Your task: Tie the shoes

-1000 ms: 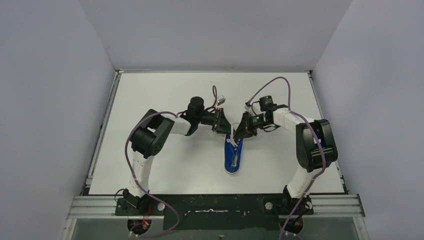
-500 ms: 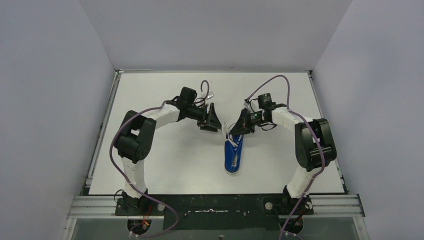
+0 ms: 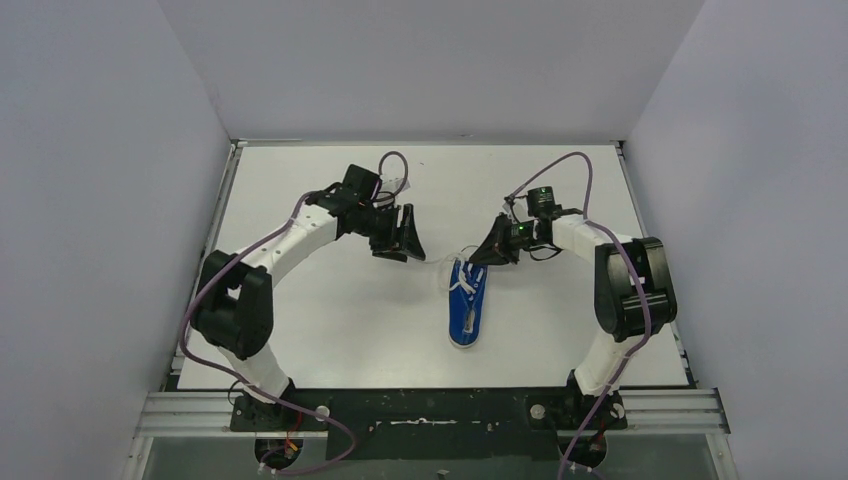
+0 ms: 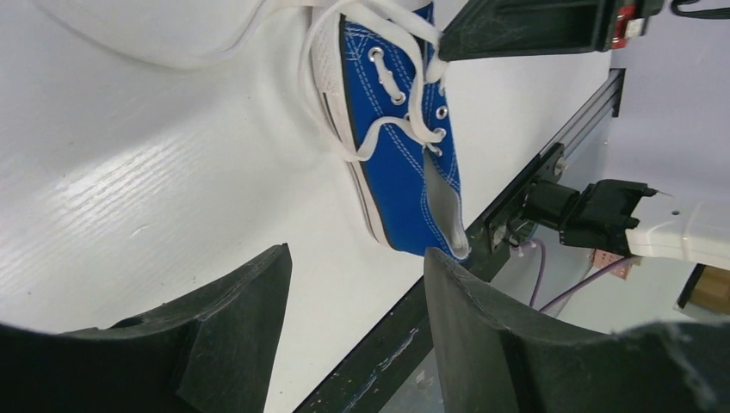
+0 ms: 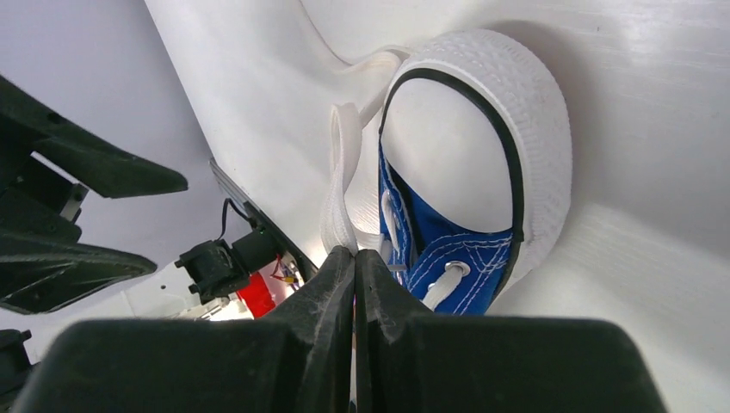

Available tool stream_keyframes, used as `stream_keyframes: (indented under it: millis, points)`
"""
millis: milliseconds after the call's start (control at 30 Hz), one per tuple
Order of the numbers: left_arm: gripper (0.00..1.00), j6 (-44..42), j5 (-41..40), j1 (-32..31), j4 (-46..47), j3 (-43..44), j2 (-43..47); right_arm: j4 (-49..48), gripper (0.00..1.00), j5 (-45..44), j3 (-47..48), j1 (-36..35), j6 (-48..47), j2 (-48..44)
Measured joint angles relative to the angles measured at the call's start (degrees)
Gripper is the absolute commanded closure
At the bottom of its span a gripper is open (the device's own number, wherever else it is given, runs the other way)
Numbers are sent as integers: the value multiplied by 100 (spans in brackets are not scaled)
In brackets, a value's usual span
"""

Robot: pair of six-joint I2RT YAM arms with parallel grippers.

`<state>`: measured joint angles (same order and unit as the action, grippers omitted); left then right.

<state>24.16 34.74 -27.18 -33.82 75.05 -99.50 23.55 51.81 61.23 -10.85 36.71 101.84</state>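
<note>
The right hand (image 5: 355, 255) seems clamped on a thin white lace (image 5: 334, 205) of the small blue canvas sneaker (image 3: 467, 308), while the left hand (image 4: 355, 262) has its fingers apart.

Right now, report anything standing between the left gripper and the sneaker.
Nothing visible does. The left gripper hangs open over the table beside the sneaker; only a loose lace lies in the gap.

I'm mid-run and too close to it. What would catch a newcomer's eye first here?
The blue sneaker lies alone in the middle of the white table, toe away from the arm bases, its white lace loose. The right gripper is shut at the toe cap, apparently pinching that lace. The left gripper hangs open to the sneaker's left, holding nothing.
</note>
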Motion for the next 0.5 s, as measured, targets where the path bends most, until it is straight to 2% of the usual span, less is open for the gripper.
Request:
stream_keyframes:
  millis: [167,367,500]
  points:
    - [50,527,181,-236,400,-31,96,-26,100,-52,2,17,48,0]
    - [77,1025,332,-994,1047,247,-807,-72,100,-107,7,17,138,0]
    - [85,1032,98,-1005,940,396,-1329,-144,100,-227,4,15,273,0]
